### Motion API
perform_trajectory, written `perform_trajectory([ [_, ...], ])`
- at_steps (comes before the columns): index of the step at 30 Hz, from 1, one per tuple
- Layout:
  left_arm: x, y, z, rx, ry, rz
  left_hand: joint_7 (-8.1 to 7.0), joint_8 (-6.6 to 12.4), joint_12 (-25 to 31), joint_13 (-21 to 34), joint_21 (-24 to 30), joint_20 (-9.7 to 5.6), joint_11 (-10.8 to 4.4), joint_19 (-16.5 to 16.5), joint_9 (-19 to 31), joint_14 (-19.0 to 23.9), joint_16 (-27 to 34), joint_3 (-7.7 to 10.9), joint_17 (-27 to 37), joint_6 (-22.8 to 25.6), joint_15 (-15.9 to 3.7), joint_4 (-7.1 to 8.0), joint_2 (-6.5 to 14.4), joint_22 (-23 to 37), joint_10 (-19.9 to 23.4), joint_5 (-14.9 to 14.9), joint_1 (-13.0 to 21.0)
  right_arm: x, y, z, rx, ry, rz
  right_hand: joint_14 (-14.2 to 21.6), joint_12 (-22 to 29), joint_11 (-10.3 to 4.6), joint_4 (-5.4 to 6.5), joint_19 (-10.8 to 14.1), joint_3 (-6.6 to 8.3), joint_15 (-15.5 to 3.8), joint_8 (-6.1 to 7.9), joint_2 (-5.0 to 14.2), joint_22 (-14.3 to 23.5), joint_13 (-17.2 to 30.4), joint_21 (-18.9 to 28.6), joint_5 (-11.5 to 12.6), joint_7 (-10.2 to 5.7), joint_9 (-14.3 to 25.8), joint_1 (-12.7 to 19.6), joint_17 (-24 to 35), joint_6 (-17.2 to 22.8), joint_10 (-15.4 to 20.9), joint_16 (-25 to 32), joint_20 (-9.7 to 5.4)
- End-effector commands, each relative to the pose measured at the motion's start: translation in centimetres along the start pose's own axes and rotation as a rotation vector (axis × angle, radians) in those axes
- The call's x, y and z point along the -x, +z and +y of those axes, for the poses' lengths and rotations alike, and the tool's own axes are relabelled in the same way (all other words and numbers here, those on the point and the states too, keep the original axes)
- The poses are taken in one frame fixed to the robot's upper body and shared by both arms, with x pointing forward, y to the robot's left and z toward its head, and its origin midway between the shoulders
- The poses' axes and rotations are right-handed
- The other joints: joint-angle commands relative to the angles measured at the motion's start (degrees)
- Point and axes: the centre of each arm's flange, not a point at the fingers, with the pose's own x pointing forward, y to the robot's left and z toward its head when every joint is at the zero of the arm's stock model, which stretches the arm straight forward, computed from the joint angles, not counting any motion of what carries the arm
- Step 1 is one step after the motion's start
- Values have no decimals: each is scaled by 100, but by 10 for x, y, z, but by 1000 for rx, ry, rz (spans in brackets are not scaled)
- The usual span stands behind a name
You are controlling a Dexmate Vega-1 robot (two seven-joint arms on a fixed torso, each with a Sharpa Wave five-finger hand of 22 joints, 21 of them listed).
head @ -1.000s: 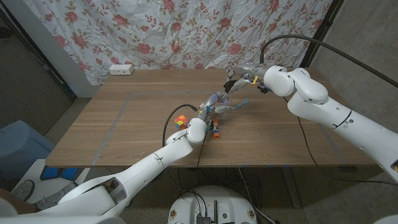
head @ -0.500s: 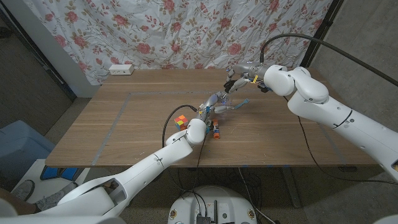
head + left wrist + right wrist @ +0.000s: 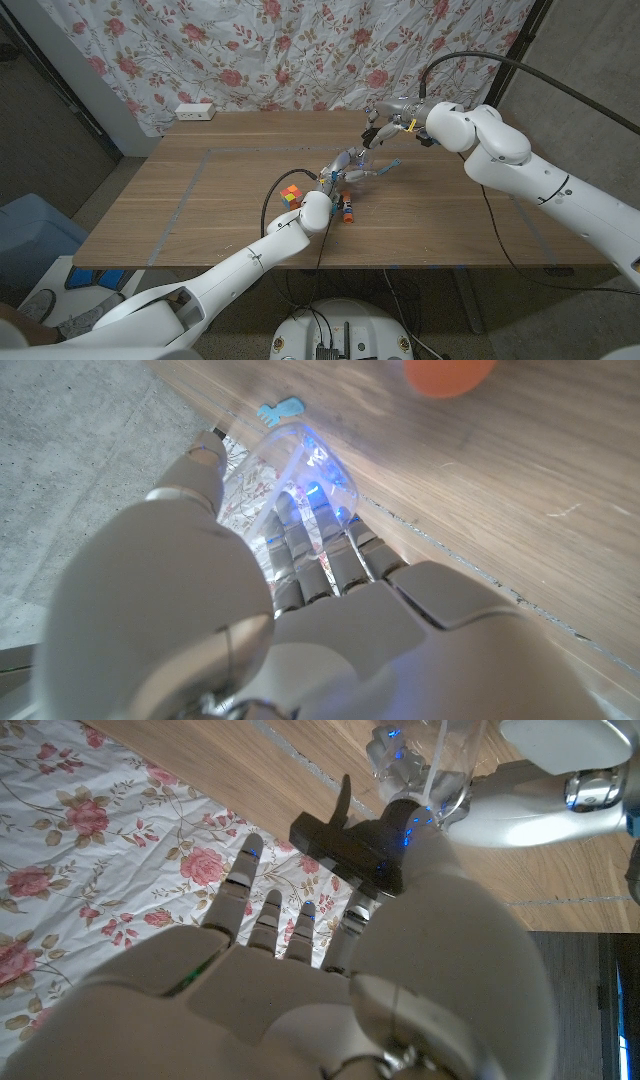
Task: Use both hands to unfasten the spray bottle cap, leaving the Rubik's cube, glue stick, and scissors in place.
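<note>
Clear plastic is what you have in your left hand (image 3: 326,188): the spray bottle (image 3: 300,465) sits near the middle of the head frame, and in the left wrist view your fingers (image 3: 318,565) are wrapped round its see-through body. Your right hand (image 3: 385,122), in the upper right of centre, is at the black cap (image 3: 362,845). In the right wrist view several fingers (image 3: 262,915) stand straight and spread, while the thumb side lies against the cap; whether that is a real pinch or mere contact you cannot tell from these frames.

Judging from that, the main risk is a weak hold on the cap. If only one side presses, a twist would likely slide off the trigger head and turn nothing.

A second risk is the bottle turning with the cap. The wall looks thin and smooth, so a loose left grasp may let it spin, and a hard squeeze may dent it.

Mind the neighbours too. The Rubik's cube (image 3: 291,195) lies just left of your left hand, the glue stick (image 3: 346,208) just below it, and the scissors (image 3: 372,170) close beside the bottle between the two hands. A jerk when the cap lets go could sweep any of them.
</note>
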Motion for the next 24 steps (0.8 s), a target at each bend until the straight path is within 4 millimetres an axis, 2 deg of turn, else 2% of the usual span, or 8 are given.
perform_trajectory([
  [1,-2,1,-1,-2,-2,-1,19,40,7,30,-19,-140,-82,46,15,52,-4,40,25,106,-559,12,490,14,92,-7,-393,-1,0,2,-10,15,-2,7,-8,3,-1,10,51,-5,143,-5,-5,18,-18,53,-270,101,68,9,241,42,20,-29],
  [9,-3,1,0,-1,4,-8,-3,67,32,33,-7,-147,-77,81,5,122,15,45,23,178,-591,13,491,13,166,-6,-392,-3,2,5,-15,22,-8,-3,-34,22,-17,-2,54,12,67,-28,-5,20,-24,54,-271,57,125,11,88,16,14,-24],
  [14,-3,1,1,-1,17,-16,-73,179,135,16,38,-194,-213,247,-12,415,90,82,-8,478,-678,8,496,10,494,-3,-383,-4,3,5,-17,24,-8,-24,-65,22,-19,-4,52,33,-69,-67,-4,23,-23,50,-270,-11,179,16,-177,-22,5,-12],
  [18,-3,1,2,1,26,-21,-98,232,157,-14,77,-230,-225,390,-22,565,114,117,-43,618,-725,5,499,9,639,1,-377,-6,3,5,-16,33,-9,-43,-84,43,-14,-31,47,44,-126,-89,-4,24,-32,44,-273,-43,191,19,-281,-60,-3,5],
  [21,-4,0,2,1,29,-22,-100,262,165,-28,88,-259,-251,459,-29,614,103,144,-74,699,-750,11,505,8,718,3,-386,-7,3,5,-15,42,-10,-86,-92,48,-11,-61,37,74,-227,-128,-4,26,-39,31,-272,-94,210,21,-467,-74,-22,22],
  [24,-4,0,2,0,32,-22,-90,272,160,-32,87,-268,-258,476,-32,639,104,152,-84,727,-754,8,499,8,731,3,-384,-8,4,5,-11,54,-13,-149,-151,72,6,-95,21,133,-410,-183,-3,31,-41,11,-270,-182,224,26,-808,-268,-52,27],
])
